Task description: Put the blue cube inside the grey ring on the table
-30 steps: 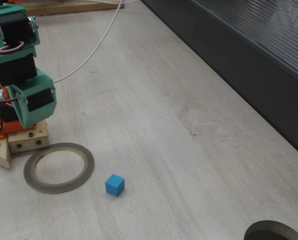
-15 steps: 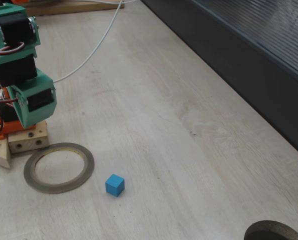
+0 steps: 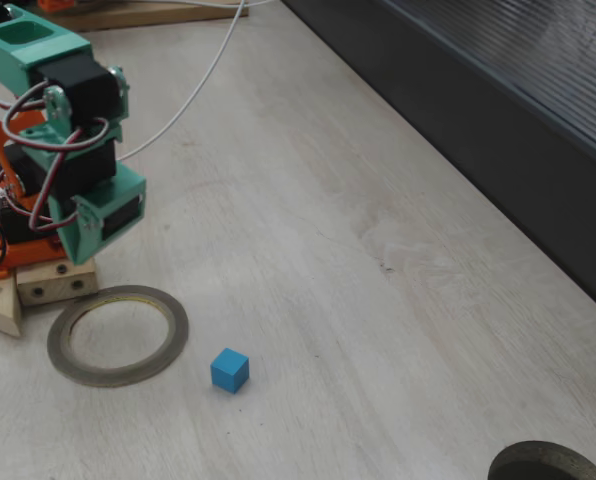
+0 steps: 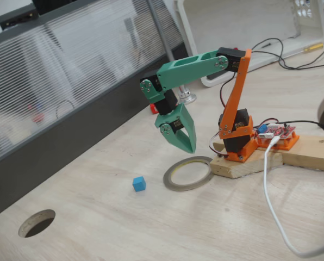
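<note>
Early days on this one. Blue cube [image 3: 230, 369] sitting loose on the table [image 3: 308, 250], just beside the grey ring [image 3: 118, 335] but clearly outside it, small gap between the two. Same story in both fixed views: cube [image 4: 139, 184] on the side of the ring [image 4: 188, 173] facing away from the arm's base.

Gripper [image 4: 188, 145] hanging up in the air, tip pointing down, roughly over the edge of the ring nearest the arm's base and only a little above the table. Fingers look pressed together or close to it, nothing between them, so basically empty.

Step in hand looks like the reach for the cube. To do it well: spread the fingers wide before dropping, swing out past the ring so nothing clips its rim on the way down, come in straight from above, and line the fingers up with two opposite flat faces instead of corners. Probably worth closing gently, since a light cube like that could skid on the smooth wood.

As for orientation: cube flat on one face, turned a bit diagonal to the plank lines, one corner edge pointing toward the lower camera edge. No long axis to speak of, all sides equal.
</note>
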{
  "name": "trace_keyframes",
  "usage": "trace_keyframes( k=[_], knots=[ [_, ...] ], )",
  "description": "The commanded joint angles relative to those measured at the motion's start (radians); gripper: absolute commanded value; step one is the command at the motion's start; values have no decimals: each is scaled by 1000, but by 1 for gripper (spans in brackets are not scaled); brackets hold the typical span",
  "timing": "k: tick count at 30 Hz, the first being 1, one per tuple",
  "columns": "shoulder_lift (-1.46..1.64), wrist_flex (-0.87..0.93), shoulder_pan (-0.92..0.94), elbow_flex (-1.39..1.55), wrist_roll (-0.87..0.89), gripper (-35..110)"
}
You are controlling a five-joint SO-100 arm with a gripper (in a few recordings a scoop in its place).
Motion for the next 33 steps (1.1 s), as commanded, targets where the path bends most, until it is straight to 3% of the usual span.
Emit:
trace_keyframes(
  k=[1, 7, 33],
  knots=[
    [5, 8, -49, -20, 14, 1],
    [-100, 5, -78, -52, 12, 1],
    [-739, 5, -69, -836, 14, 1]
  ],
)
